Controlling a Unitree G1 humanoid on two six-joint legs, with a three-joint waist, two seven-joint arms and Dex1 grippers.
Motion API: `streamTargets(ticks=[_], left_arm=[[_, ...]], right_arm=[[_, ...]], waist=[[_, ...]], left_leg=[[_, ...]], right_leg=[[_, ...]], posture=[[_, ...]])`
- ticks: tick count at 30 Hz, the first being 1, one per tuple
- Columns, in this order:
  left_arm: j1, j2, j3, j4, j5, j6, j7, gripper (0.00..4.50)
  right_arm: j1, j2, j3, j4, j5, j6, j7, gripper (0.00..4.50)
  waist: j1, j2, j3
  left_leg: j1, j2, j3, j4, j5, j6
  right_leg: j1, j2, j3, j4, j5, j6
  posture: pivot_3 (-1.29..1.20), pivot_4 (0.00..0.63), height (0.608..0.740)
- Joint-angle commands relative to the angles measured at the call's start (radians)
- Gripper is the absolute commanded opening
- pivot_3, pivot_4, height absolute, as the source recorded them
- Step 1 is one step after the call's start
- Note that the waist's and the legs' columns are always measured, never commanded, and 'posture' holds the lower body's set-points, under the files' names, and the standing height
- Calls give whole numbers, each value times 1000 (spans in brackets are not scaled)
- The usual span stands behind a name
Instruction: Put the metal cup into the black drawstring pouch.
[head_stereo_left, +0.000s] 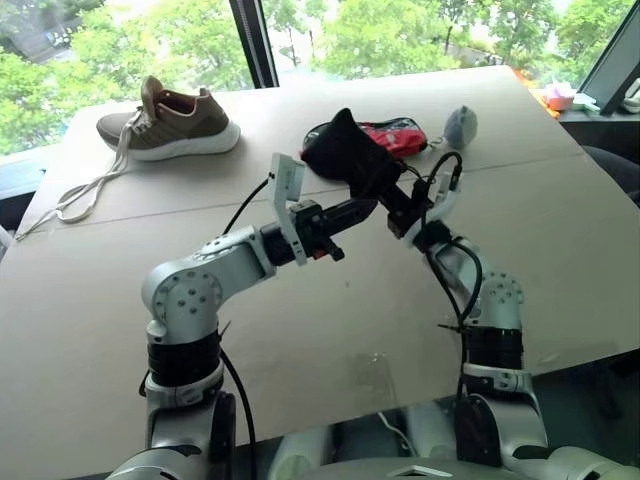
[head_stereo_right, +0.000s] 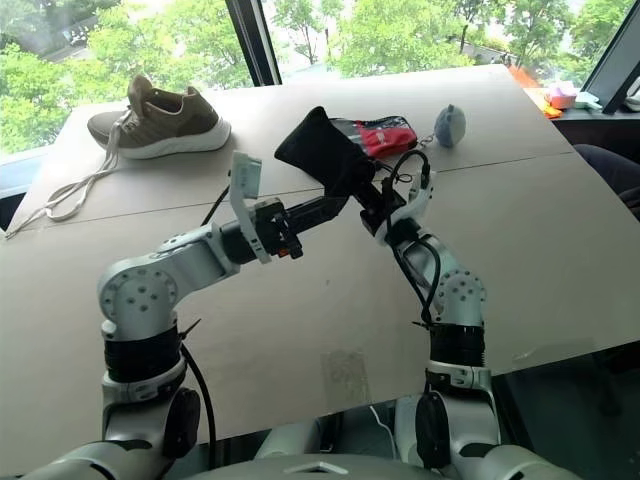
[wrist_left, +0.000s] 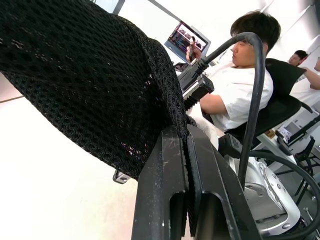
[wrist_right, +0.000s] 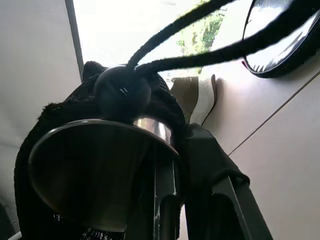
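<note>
The black drawstring pouch (head_stereo_left: 345, 150) hangs in the air over the middle of the table, held between both grippers. My left gripper (wrist_left: 186, 132) is shut on the mesh fabric at one edge of the pouch. From the other side, my right gripper (wrist_right: 182, 135) is shut on the pouch's mouth edge. The metal cup (wrist_right: 90, 170) sits inside the pouch, its shiny rim and hollow showing at the mouth, with fabric around it. A round cord lock (wrist_right: 122, 92) rests at the rim, and the drawstring runs off from it.
A tan sneaker (head_stereo_left: 170, 125) with trailing laces lies at the table's far left. A black-and-red zip case (head_stereo_left: 395, 135) and a grey ball (head_stereo_left: 460, 125) lie just behind the pouch. A seated person (wrist_left: 240, 85) is off to the right.
</note>
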Motion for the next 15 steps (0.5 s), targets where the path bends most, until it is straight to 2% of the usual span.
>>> streamTargets(ticks=[1,5,8,12,15], left_arm=[[-9,-14,-12,-23,-81,19,-5,0],[-50,-23,24,15,-131,19,17,0],[-76,-10,40,50,-136,16,13,0],[-91,10,39,83,-120,4,-2,0],[-92,20,31,97,-100,-8,-9,0]], right_arm=[[-40,-228,345,-86,-589,-241,143,66],[-56,-411,567,-18,-1016,-474,204,66],[-80,-520,677,24,-1264,-588,236,66],[-83,-558,690,44,-1404,-638,256,66],[-67,-542,651,35,-1413,-629,282,66]], waist=[[3,0,0],[11,-1,-1],[12,-1,0],[11,-1,-1],[12,-1,-1]], left_leg=[[0,-1,0,1,0,0],[0,-1,-1,2,0,0],[-1,-1,-1,3,0,0],[-1,-1,-1,3,0,0],[-1,0,-1,3,0,0]], right_leg=[[0,1,0,0,0,0],[0,3,-2,0,0,0],[0,-1,-2,0,0,0],[0,-1,-1,0,0,0],[0,-1,-1,0,0,0]], posture=[[0,150,740],[0,150,740],[0,150,740],[0,150,740],[0,150,740]])
